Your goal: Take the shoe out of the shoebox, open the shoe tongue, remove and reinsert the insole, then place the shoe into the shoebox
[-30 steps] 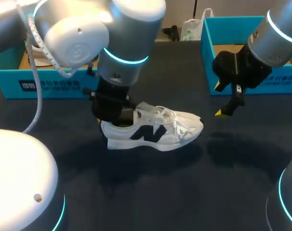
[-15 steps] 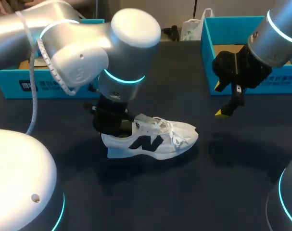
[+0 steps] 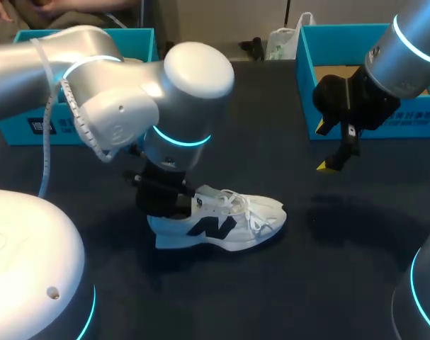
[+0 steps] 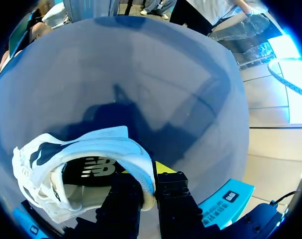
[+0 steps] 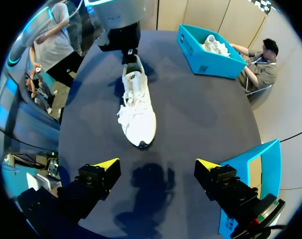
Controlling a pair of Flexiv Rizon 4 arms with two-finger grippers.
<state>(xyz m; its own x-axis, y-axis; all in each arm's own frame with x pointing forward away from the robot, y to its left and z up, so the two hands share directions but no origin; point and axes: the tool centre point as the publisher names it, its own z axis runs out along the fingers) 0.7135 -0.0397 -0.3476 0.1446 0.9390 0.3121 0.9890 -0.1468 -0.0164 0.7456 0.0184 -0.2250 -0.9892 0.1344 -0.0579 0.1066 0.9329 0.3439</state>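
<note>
shoe (image 3: 229, 219) heel in left fingers (image 4: 164, 168) | right fingers (image 5: 106, 164) apart | shoebox (image 3: 304, 78) behind

The left arm (image 3: 122, 106) and right arm (image 3: 406, 49) are made of smooth, rounded silver shells, each circled at a joint by a glowing cyan band (image 3: 180, 138). A white braided cable (image 3: 46, 152) runs along the left arm, whose shell has a small round screw hole (image 3: 117, 108). The left gripper (image 4: 150, 181) and right gripper (image 5: 155, 167) are blocky and black, with bright yellow tips.
</note>
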